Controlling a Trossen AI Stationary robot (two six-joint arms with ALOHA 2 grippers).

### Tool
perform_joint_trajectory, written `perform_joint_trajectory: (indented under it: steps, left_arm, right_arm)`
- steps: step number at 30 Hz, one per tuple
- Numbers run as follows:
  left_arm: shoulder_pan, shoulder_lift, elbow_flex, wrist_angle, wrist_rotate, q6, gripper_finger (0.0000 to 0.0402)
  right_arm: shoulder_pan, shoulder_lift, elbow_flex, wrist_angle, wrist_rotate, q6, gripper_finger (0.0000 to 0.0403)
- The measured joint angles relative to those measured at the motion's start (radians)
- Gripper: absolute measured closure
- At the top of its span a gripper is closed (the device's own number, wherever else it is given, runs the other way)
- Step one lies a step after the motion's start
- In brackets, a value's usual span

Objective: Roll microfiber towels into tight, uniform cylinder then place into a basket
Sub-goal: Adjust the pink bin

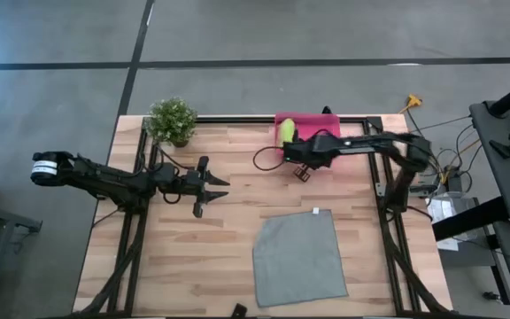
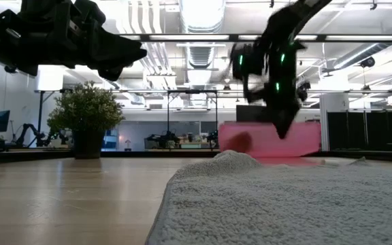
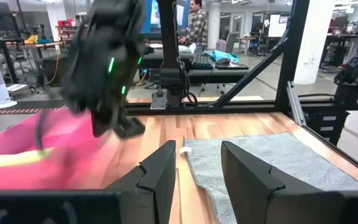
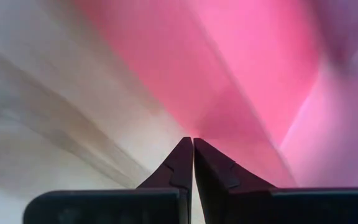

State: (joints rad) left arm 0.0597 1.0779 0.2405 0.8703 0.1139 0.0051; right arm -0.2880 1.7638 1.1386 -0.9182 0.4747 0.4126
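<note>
Right gripper closed, empty, beside basket holding rolled green towel. Left gripper half-open, empty. Next: approach grey towel squarely, roll evenly.

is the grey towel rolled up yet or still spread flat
Spread flat. The high view shows the grey towel lying open as a square on the table, with no gripper on it; the low view shows only a small rumple.

Two matte black jointed arms, white band at left arm base end, black cable looped beside right arm, green lights near basket, dark wedge fingers
</note>
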Motion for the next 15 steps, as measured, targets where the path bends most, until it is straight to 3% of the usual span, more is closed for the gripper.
perform_joint_trajectory:
  steps: [8, 12, 15]
  left_arm:
    - [0.013, 0.0, 0.001, -0.029, 0.0, 0.0, 0.0288]
    - [0.013, 0.0, 0.004, -0.029, 0.0, 0.0, 0.0288]
    - [0.014, 0.0, 0.012, -0.029, -0.031, 0.002, 0.0288]
  right_arm:
    - [0.135, -0.343, -0.121, 0.207, -0.009, 0.039, 0.0394]
    - [0.192, -0.454, -0.201, 0.212, -0.009, 0.153, 0.0394]
    - [0.259, -0.497, -0.282, 0.313, -0.01, 0.224, 0.0394]
